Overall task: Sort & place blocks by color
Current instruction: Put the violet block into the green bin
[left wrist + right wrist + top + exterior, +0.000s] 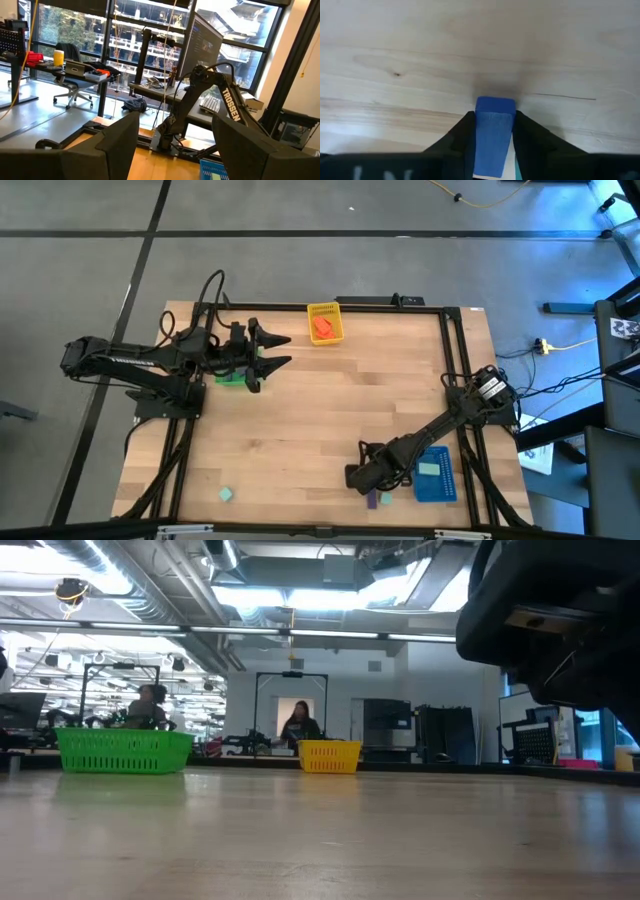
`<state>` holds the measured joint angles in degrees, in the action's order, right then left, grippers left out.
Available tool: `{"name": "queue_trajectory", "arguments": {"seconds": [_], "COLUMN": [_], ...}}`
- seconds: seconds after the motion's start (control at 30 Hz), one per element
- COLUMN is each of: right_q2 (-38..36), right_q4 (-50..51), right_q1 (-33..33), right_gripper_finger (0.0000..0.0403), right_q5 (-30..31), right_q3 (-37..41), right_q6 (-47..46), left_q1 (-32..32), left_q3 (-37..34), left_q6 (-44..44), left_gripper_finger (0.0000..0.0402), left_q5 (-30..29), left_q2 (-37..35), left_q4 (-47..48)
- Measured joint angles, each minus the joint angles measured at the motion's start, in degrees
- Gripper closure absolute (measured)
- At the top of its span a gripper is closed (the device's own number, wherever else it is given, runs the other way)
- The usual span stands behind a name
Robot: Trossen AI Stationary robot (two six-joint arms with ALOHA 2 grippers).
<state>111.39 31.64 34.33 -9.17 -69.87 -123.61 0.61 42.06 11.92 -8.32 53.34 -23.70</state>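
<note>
My right gripper point(366, 480) is low over the near right part of the table, just left of the blue tray point(447, 490), and shut on a purple block point(494, 131). A purple block point(372, 500) and a mint one point(386, 498) show at its near side. Another mint block point(227, 494) lies alone near the table's near left. Orange-red blocks point(322, 328) lie in the yellow tray point(325, 309), and a mint block point(429, 469) lies in the blue tray. My left gripper point(283, 349) is open and raised beside the green tray point(231, 379). My right gripper pinches the purple block between its two fingers, one finger point(457, 137) on each long side point(481, 131). The fingers come from above, pointing down at the wood. The block's free end point(495, 104) sticks out past the fingertips, close to the tabletop; whether it touches I cannot tell.
The three trays stand apart: green point(125, 750) at the far left, yellow point(330, 755) at the far middle, blue at the near right. Bare wood point(340, 410) lies between them. People sit in the room beyond the far edge point(300, 725).
</note>
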Motion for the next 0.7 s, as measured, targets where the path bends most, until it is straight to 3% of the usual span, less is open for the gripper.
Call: {"name": "queue_trajectory", "arguments": {"seconds": [0.23,0.53,0.7], "right_q2": [-0.34,-8.02,-14.22], "right_q4": [0.09,5.18,12.70], "right_q1": [0.00,-1.49,-4.75], "right_gripper_finger": [0.0303,0.0303,0.0303], "right_q5": [0.66,15.45,17.83], "right_q3": [0.00,0.00,0.07], "right_q6": [4.01,12.36,24.75], "left_q1": [0.01,0.00,-0.01], "left_q3": [0.00,0.03,0.07], "left_q6": [-0.02,-0.01,1.25], "left_gripper_finger": [0.0159,0.0159,0.0159], "left_q5": [2.58,9.18,11.28], "left_q2": [0.00,-0.97,-2.02], "left_q4": [0.02,0.51,1.05]}}
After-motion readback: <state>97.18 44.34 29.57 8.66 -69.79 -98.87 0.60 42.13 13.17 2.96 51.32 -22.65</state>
